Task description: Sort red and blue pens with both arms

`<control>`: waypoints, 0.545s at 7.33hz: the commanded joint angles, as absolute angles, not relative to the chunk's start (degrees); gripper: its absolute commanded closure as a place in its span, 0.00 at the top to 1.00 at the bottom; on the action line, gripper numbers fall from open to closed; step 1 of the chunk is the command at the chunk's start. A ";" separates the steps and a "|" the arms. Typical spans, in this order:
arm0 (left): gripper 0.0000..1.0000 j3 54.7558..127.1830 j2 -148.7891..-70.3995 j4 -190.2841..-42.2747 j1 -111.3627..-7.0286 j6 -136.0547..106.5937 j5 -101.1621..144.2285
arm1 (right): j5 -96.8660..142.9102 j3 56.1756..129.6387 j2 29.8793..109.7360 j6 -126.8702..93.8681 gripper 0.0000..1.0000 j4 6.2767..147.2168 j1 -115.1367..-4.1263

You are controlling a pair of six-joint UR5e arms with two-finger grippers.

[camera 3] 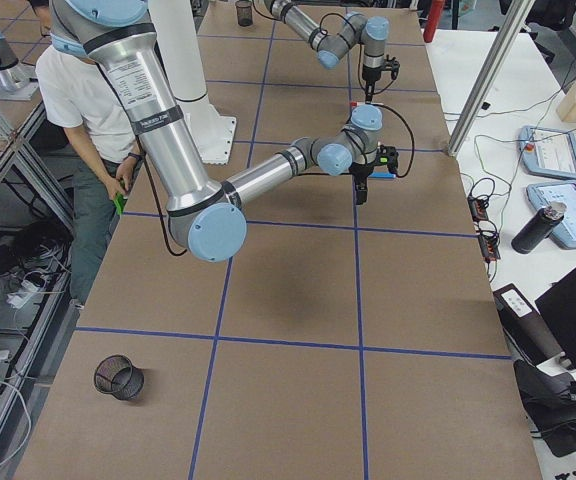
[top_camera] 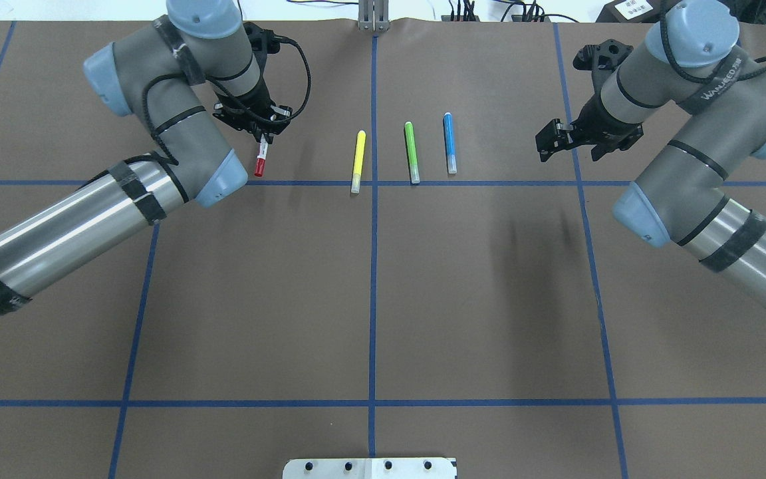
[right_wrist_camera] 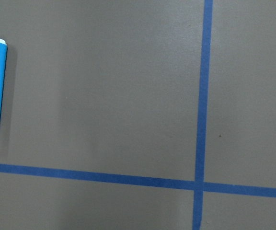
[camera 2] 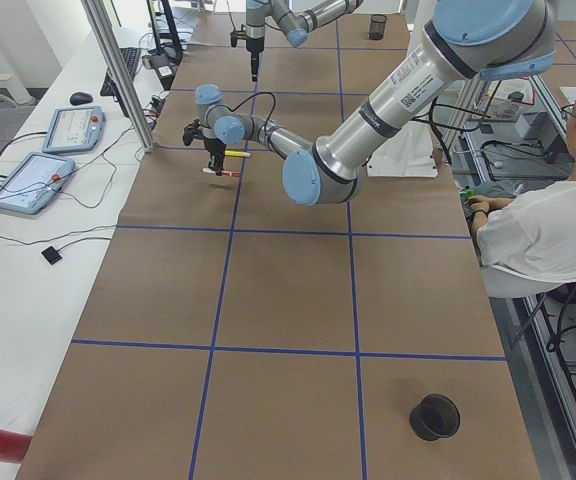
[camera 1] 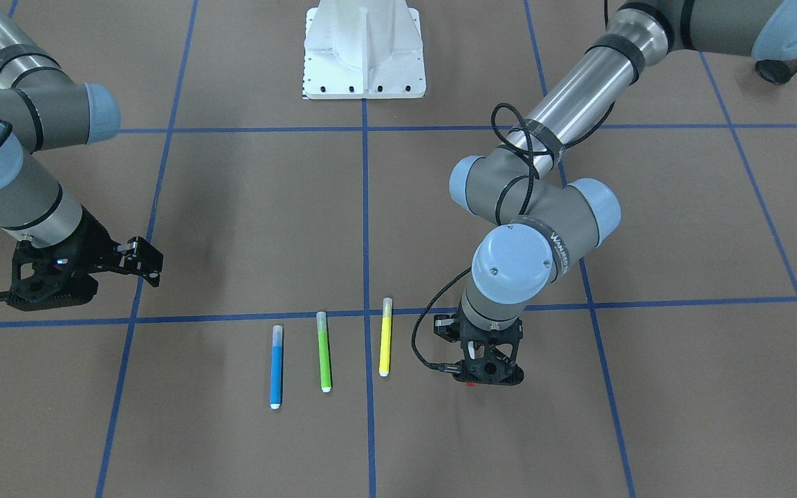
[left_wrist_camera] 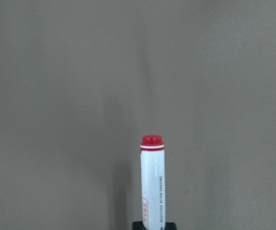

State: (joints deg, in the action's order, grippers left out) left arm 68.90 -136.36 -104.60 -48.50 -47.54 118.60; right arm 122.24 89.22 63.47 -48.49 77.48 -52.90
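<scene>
Front view: the blue marker (camera 1: 276,366) lies on the desk (camera 1: 232,207) beside the green marker (camera 1: 324,351) and the yellow marker (camera 1: 385,337). The right gripper (camera 1: 146,261) hangs apart from them, jaws spread.

Overhead: the left gripper (top_camera: 264,135) clamps the red-capped marker (top_camera: 260,163), cap end pointing away from it.

Left side view: a black mesh cup (camera 2: 435,416) stands on the desk, its contents unclear.

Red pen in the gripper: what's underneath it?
Just the brown table lies beneath the red pen. The pen's upper end is hidden inside the left gripper.
</scene>
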 commanded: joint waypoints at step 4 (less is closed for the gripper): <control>0.00 106.66 -101.13 -105.55 -57.20 -49.31 118.57 | 121.73 86.22 60.21 -50.09 0.99 77.43 -52.12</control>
